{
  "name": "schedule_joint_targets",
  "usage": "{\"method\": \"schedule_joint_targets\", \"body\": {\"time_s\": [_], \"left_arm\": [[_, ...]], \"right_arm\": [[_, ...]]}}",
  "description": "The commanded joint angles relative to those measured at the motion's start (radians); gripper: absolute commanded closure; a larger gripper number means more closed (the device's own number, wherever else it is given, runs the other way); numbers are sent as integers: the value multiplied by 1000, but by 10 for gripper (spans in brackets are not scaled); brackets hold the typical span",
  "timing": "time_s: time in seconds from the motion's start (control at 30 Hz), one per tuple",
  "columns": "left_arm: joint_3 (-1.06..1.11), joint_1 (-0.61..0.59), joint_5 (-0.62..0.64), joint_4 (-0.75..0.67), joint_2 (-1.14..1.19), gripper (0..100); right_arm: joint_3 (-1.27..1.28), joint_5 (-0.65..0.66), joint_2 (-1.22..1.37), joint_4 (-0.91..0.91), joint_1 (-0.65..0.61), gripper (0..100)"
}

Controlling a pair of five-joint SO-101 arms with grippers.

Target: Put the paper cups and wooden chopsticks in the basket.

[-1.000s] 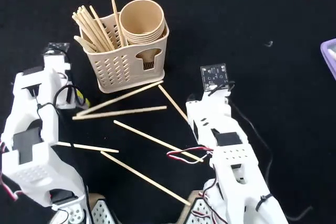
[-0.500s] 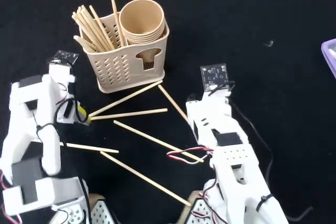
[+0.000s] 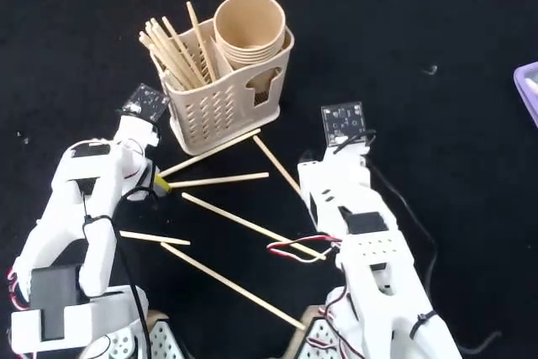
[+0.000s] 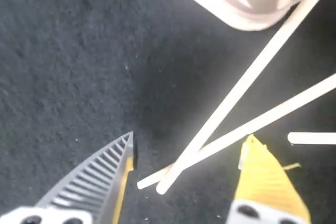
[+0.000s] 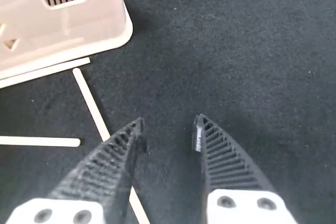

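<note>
Noting layout: the basket (image 3: 227, 98) stands left of centre on the far part of the black desk (image 3: 437, 149). The paper cups (image 3: 250, 27) are stacked in its right compartment, and a bundle of chopsticks (image 3: 178, 50) stands tilted in its left one. The cups look done, so the six loose chopsticks (image 3: 252, 224) lying flat on the near side of the basket are what is left. The left pincer (image 4: 190, 139) is open and low over the desk. Its jaws straddle the left ends of two sticks: the one running up to the basket's foot (image 4: 236, 87) and its neighbour (image 4: 283, 111), which touch or cross right at those ends. The right pincer (image 5: 169, 124) is also open and holds nothing. It hangs over bare cloth just beside a diagonal stick (image 5: 92, 103), near the basket's near right corner.

Handling, as judged: the sticks are light, stiff, thin and smooth, and they lie flush on the cloth, so the fingertips must come right down to the surface to get any purchase. Closing here would likely catch both ends together, and one stick may squirt out or scissor against the other. A grip at the very end leaves the long free length to droop and swing. A hold a little further in from the end would steady a stick while leaving enough length to tip it into the left compartment. Moderate squeeze only, since wood this slim will not crush but can pivot between the pads.
</note>
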Motion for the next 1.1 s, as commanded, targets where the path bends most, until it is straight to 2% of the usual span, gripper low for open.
{"method": "schedule_joint_targets", "body": {"time_s": [0.0, 0.17, 0.47, 0.7, 0.97, 1.07], "left_arm": [[-12, -12, -11, -18, -37, 679], [10, -61, -11, -28, -37, 679], [77, -73, -12, -28, -37, 680], [102, -73, -12, -29, -37, 856], [128, -99, -15, -25, -43, 851], [150, -130, -103, -18, -46, 852]], "right_arm": [[-7, -8, -35, -23, 17, 846], [-8, -8, -35, -20, 17, 846], [-7, -8, -36, -20, 17, 847], [-5, -8, -36, -21, 17, 847], [-4, -8, -36, -25, 17, 847], [-4, -8, -36, -25, 17, 847]]}}
